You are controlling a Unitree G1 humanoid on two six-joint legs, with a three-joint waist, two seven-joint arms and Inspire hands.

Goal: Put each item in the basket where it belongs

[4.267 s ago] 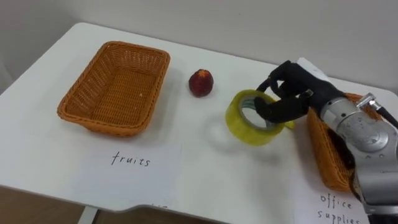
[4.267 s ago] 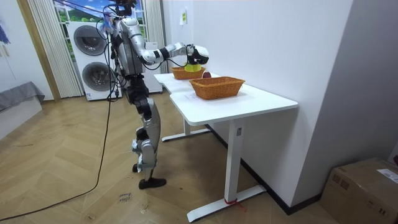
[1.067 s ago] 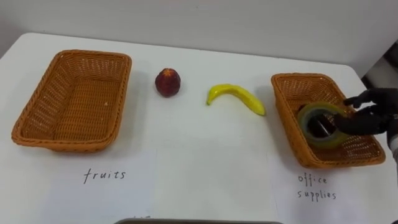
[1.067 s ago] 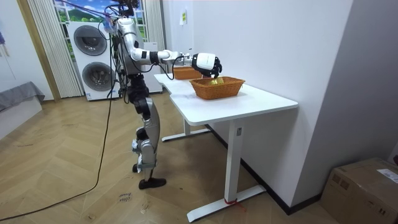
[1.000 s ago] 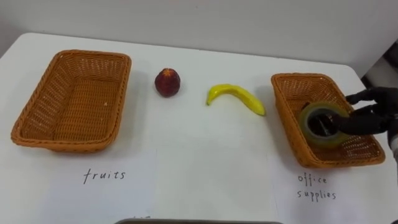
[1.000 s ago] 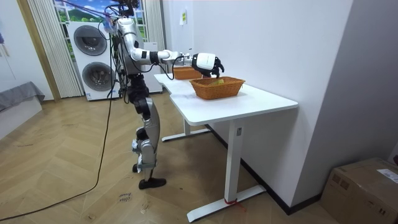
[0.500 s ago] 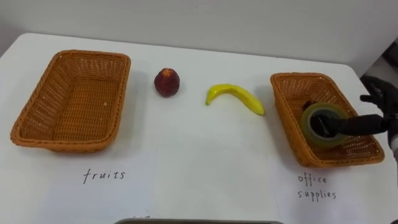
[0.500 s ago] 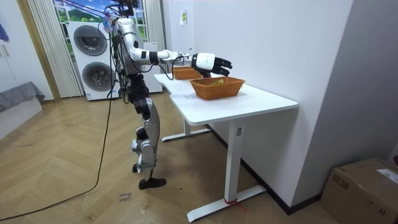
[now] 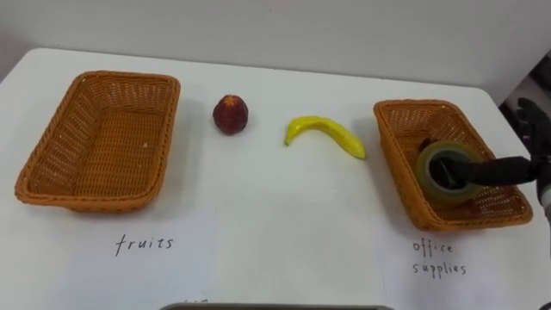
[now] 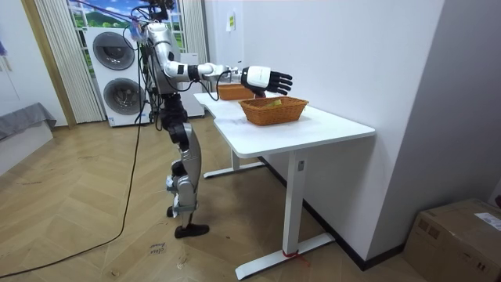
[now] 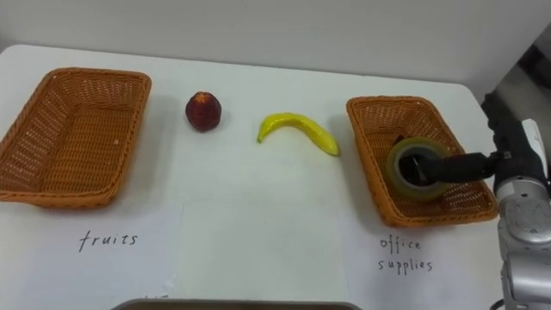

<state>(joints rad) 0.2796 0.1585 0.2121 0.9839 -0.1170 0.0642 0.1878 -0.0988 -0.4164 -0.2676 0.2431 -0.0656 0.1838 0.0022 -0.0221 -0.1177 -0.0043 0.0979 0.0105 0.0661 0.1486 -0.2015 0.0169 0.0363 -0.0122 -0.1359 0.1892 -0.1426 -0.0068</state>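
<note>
The tape roll (image 9: 446,170) is laid in the right basket (image 9: 393,162), with the right hand (image 9: 508,169) spread open, its thumb reaching into the roll's hole.

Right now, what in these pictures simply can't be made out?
- Dark thing in the right basket, eye views: the tape roll covers most of it, and it is too small to name.
- Right hand, left eye view: the right edge cuts off most of its back.
- Thumb inside the tape roll: touching or not, cannot tell.
</note>
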